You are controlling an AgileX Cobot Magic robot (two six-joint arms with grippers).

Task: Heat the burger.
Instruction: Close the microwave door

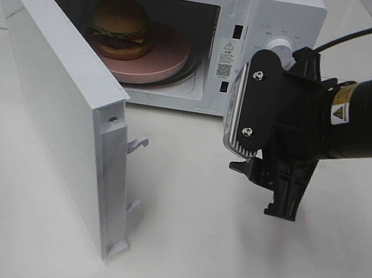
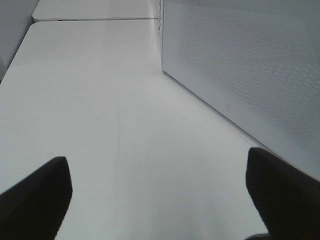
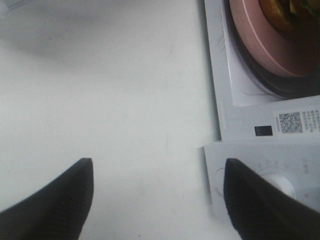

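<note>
The burger (image 1: 121,25), with a glossy brown bun, lettuce and a dark patty, sits on a pink plate (image 1: 164,53) inside the open white microwave (image 1: 285,13). Its door (image 1: 51,88) is swung wide to the left. My right gripper (image 1: 260,188) hangs open and empty just above the table, in front of the control panel and its dial (image 1: 281,48). The right wrist view shows its gripper (image 3: 155,200) with nothing between the fingers, the plate (image 3: 260,45) and a sliver of burger (image 3: 285,7). The left gripper (image 2: 160,200) is open and empty over bare table; it is outside the high view.
A black cable (image 1: 361,33) runs in front of the microwave at the right. The door's latch hooks (image 1: 139,144) stick out from its free edge. A white dotted microwave panel (image 2: 250,75) stands close beside the left gripper. The white table (image 1: 209,257) spreads out in front.
</note>
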